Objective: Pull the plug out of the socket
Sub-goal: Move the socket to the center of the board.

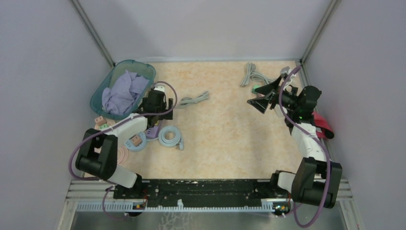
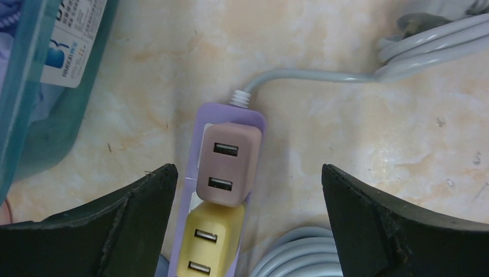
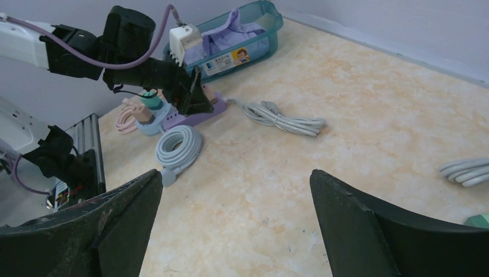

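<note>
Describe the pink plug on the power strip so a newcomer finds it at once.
Find the teal basket at far left; a purple power strip lies beside it. The plug is the pink block with two USB ports, nearest the strip's grey cord; the adjoining plug is yellow.

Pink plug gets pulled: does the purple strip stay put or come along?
Probably comes along: the strip looks like light plastic, lying loose with nothing pinning it. Its grey cord curves slack, so little restraint. The pink plug looks rigid and boxy, likely an easy pinch.
</note>
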